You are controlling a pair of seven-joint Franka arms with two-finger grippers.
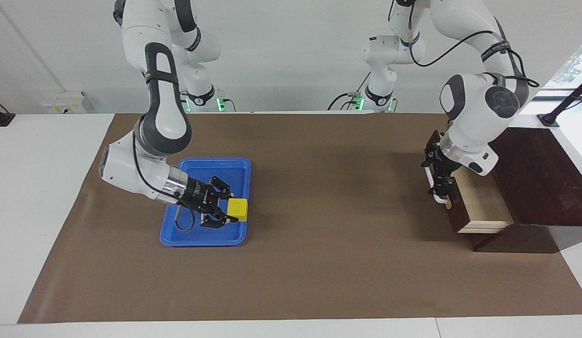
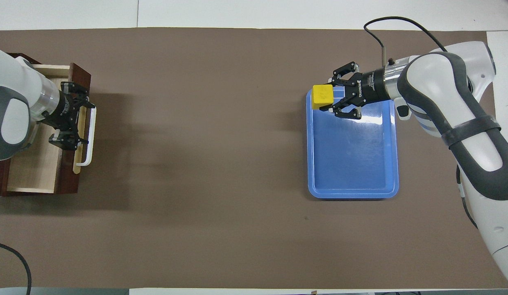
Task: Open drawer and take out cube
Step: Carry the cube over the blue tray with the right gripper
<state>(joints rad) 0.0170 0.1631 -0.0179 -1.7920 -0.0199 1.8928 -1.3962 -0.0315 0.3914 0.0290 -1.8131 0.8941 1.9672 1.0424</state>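
Observation:
The drawer [image 1: 483, 206] stands pulled out of its dark wooden box [image 1: 535, 173], and its pale interior [image 2: 32, 172] shows nothing inside. My left gripper [image 1: 436, 176] is at the drawer front by the white handle [image 2: 90, 139], fingers spread; it also shows in the overhead view [image 2: 73, 116]. My right gripper [image 1: 231, 207] is shut on the yellow cube [image 1: 238, 209] and holds it low over the blue tray [image 1: 202, 234], at the tray corner farthest from the robots on the side toward the table's middle. The overhead view shows the cube [image 2: 323, 96] at the fingertips of the right gripper [image 2: 332, 95].
The blue tray [image 2: 352, 155] lies on the brown mat toward the right arm's end of the table. The wooden box sits at the left arm's end, its drawer opening toward the table's middle. A broad stretch of brown mat lies between them.

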